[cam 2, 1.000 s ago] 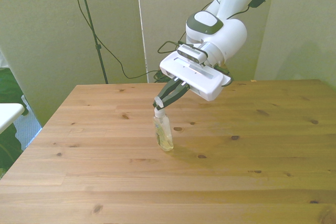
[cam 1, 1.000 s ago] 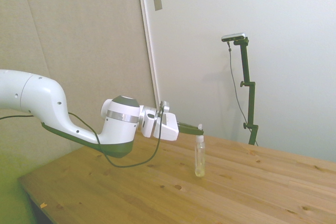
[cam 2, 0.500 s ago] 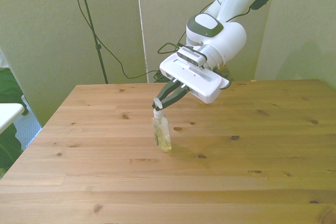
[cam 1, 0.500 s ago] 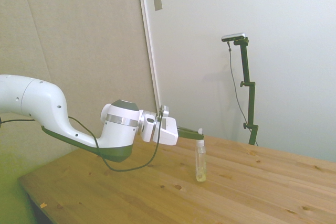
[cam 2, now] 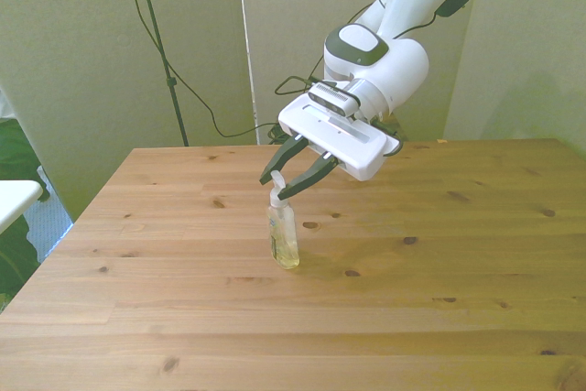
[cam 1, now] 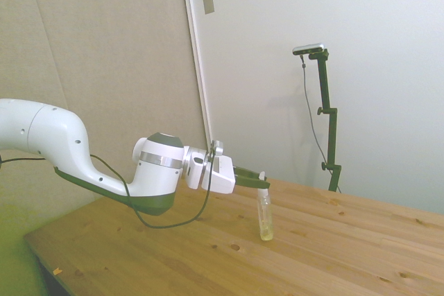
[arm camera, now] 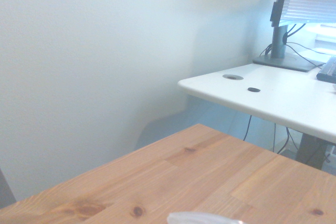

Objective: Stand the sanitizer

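Note:
The sanitizer [cam 2: 283,237], a slim clear bottle with yellowish liquid at its bottom, stands upright on the wooden table [cam 2: 439,254]. In the side view the sanitizer [cam 1: 264,216] stands near the table's middle. My gripper [cam 2: 275,186] is held almost level at the height of the white pump top, open, one finger on each side of it. In the front view the fingers look clear of the nozzle. The side view shows my gripper [cam 1: 261,179] right at the bottle's top. A white blurred sliver of the pump top [arm camera: 202,218] shows in the wrist view.
A white desk [arm camera: 273,95] with a monitor stand shows beyond the table's edge in the wrist view. A white surface's corner [cam 2: 14,199] lies off the front view's left. Walls stand close behind the table.
The fingers were shut on the pump top one second and half a second ago; now they have spread apart and let go. The bottle has come down slightly and now stands upright on the table.

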`<state>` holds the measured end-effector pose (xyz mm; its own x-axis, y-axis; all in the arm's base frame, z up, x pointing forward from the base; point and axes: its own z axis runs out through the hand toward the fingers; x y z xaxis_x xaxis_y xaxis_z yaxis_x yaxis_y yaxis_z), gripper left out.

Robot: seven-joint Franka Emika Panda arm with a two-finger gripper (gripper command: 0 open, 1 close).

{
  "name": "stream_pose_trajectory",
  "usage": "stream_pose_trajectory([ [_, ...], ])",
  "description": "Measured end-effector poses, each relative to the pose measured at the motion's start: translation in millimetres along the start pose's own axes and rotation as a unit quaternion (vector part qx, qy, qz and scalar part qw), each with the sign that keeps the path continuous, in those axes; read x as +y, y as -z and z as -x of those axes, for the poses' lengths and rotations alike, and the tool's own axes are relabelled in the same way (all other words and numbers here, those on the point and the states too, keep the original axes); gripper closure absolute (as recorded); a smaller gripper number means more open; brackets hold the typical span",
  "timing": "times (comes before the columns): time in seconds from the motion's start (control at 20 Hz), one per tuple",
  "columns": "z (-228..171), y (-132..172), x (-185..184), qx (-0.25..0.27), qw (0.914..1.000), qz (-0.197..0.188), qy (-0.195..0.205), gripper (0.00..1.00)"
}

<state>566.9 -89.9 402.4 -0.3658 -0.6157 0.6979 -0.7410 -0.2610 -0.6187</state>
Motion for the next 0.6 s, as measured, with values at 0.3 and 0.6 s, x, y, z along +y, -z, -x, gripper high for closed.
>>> stream_pose_trajectory([
  [0.3,-3.7,-0.2,5.6,-0.055,0.9982,0.023,0.010,0.00],
  [0.6,-4.8,3.6,4.4,-0.147,0.9865,0.059,0.039,0.00],
])
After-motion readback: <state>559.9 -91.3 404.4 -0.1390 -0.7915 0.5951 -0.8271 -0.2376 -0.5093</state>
